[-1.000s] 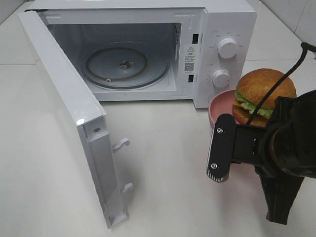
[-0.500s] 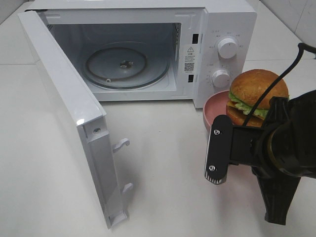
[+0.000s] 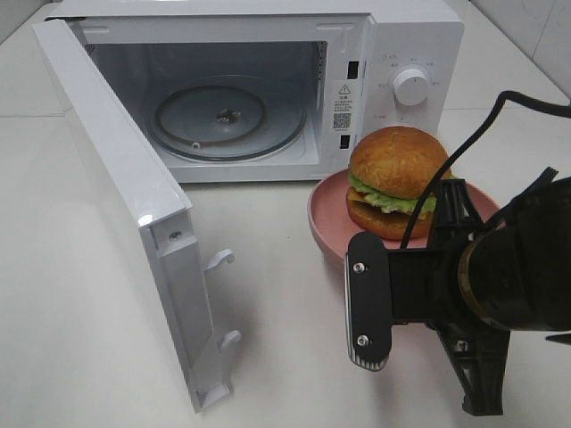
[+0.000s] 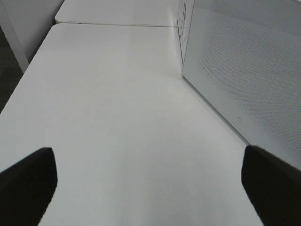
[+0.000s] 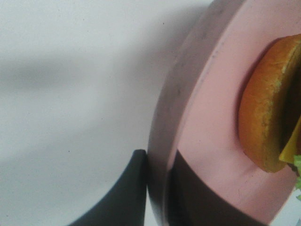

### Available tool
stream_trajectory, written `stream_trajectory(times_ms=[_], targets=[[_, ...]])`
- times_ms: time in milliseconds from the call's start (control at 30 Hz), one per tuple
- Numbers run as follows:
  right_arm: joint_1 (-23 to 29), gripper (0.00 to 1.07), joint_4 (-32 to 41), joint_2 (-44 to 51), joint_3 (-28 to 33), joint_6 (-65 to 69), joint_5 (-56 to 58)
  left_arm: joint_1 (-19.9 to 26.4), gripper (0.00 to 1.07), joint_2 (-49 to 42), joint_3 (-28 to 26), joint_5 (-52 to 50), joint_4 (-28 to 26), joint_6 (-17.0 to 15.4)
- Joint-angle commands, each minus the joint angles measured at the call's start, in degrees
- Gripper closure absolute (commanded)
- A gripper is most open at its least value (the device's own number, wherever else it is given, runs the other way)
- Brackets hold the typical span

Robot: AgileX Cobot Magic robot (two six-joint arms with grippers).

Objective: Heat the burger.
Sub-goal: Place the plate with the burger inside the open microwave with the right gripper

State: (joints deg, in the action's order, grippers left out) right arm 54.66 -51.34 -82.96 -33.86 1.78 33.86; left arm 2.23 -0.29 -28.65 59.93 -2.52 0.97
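Note:
The burger (image 3: 397, 178), with a golden bun and a green lettuce frill, sits on a pink plate (image 3: 328, 218) in front of the microwave's control panel. My right gripper (image 5: 159, 195) is shut on the plate's rim, one finger (image 5: 134, 188) outside it and the other on the plate's inner face. From above, the dark right arm (image 3: 500, 285) hides that grip. In the right wrist view the burger's (image 5: 263, 122) bottom bun shows close up. My left gripper (image 4: 150, 188) is open with nothing between its fingers and stays outside the high view.
The white microwave (image 3: 410, 53) stands at the back with its door (image 3: 116, 187) swung wide to the left. Its glass turntable (image 3: 227, 116) is bare. The left wrist view shows the door (image 4: 235, 61) beside the white table (image 4: 117, 103).
The right gripper has carried the plate and burger to the left, from beside the microwave's dials to in front of them. The lower dial is now hidden behind the burger.

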Motion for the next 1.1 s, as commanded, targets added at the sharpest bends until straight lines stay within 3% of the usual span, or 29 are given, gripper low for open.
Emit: stream_trajectory(times_ms=[33, 700, 967, 1100], targets=[[0.17, 1.07, -3.09, 0.4, -0.06, -1.78, -1.26, -0.29, 0.06, -1.55, 0.29, -0.52, -0.34, 0.06], [0.11, 1.07, -10.43, 0.4, -0.06, -6.36, -15.01, -0.29, 0.06, -1.55, 0.29, -0.52, -0.34, 0.06], [0.06, 1.07, -10.03, 0.4, -0.06, -12.26, -19.48, -0.29, 0.06, -1.55, 0.29, -0.52, -0.34, 0.06], [-2.81, 1.07, -7.56, 0.4, -0.06, -17.48, -22.8, -0.29, 0.06, -1.55, 0.29, -0.52, -0.34, 0.06]])
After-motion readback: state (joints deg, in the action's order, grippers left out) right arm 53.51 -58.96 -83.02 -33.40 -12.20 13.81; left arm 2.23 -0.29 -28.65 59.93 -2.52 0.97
